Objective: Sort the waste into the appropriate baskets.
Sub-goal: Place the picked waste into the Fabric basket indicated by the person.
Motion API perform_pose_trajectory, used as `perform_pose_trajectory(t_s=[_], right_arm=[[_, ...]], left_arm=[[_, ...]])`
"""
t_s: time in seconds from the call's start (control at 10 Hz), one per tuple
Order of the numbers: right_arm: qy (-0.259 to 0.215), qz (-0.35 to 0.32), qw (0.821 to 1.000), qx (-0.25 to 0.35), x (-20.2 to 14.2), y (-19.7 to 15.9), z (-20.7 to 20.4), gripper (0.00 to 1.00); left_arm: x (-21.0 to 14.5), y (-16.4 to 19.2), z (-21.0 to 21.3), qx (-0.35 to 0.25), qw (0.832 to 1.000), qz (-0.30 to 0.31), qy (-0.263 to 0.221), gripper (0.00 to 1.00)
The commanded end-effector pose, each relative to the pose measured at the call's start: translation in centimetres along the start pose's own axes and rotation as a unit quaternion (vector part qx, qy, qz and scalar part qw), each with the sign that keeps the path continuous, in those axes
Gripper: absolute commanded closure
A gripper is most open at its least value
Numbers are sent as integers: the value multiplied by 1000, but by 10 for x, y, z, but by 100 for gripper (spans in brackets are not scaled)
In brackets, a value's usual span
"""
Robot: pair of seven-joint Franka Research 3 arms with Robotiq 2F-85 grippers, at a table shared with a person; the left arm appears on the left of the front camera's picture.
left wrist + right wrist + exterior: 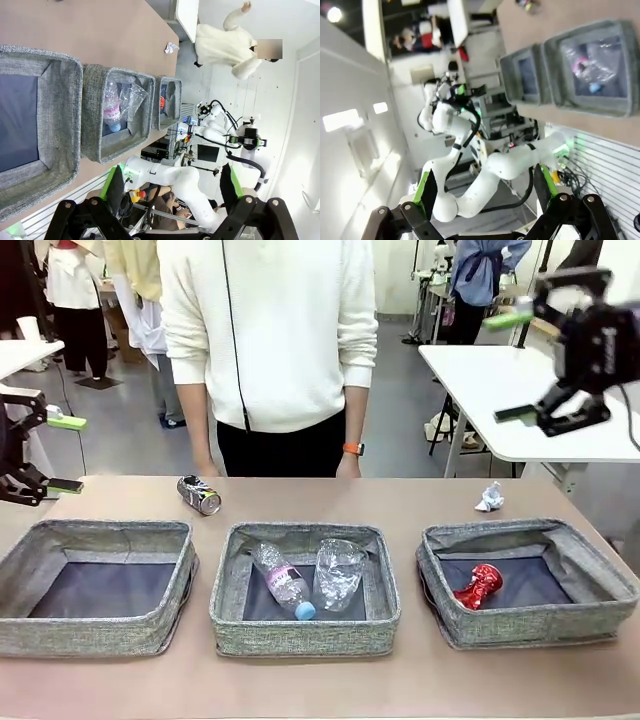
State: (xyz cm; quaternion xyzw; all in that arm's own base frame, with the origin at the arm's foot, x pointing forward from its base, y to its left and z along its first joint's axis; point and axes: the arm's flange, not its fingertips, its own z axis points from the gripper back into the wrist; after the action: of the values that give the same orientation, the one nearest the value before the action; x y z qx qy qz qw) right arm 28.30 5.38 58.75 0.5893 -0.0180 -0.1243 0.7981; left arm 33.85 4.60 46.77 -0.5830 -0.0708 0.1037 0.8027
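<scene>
Showing dark can, paper ball lying unsorted at far edge of table (rest binned); left end effector, right end effector gaping, empty.

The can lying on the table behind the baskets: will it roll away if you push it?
Probably, yes. The dark printed can lies on its side on the table, so a sideways nudge would likely roll it. It looks like thin metal, so it is probably light and easy to dent.

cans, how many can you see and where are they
2. A crushed red can lies inside the right basket. A dark printed can lies on its side on the table toward the far edge, outside any basket. None seems hidden.
</scene>
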Motion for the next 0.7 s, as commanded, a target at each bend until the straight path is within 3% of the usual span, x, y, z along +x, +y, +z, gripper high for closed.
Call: perform_pose_trajectory(t_s=[0.0, 0.2, 0.3, 0.6], right_arm=[[-19, 23, 999, -12, -5, -53, 17, 0], [-41, 18, 999, 3, -13, -87, 6, 0], [-29, 7, 1000, -4, 6, -40, 25, 0], [-29, 7, 1000, -4, 6, -40, 25, 0]], left_arm=[[-1, 2, 2, 1, 1000, -10, 7, 0], [-1, 2, 2, 1, 1000, -10, 7, 0], [-1, 2, 2, 1, 1000, -10, 7, 0], [-1, 2, 2, 1, 1000, -10, 7, 0]])
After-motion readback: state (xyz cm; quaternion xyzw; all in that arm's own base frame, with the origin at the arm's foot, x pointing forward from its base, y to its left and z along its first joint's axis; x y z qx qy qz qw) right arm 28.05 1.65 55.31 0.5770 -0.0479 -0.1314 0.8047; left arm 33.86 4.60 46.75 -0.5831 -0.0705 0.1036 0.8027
